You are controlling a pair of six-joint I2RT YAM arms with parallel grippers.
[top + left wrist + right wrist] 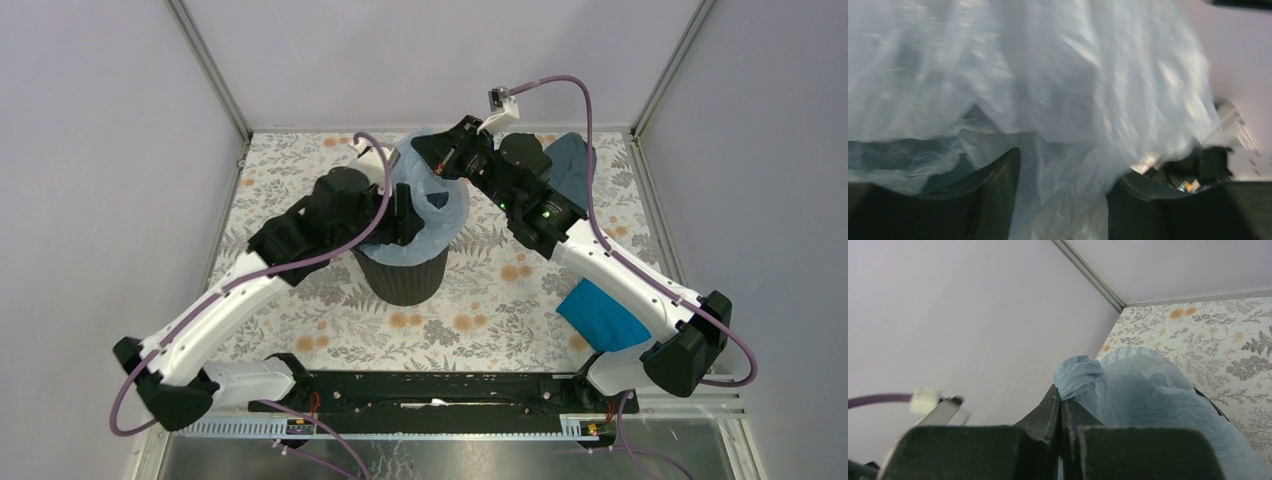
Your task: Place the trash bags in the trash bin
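The thin pale-blue translucent plastic bag hangs spread over the mouth of the round black ribbed bin. Above the bin's far rim the right gripper is clenched on a gathered tuft, seemingly to lift the bag open. At the left rim the left gripper gapes around loose film.

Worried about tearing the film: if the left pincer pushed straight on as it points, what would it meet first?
The trash bag: its pale film fills the left wrist view just ahead of the left pincer and runs between its open fingers. What lies behind the film is hidden.
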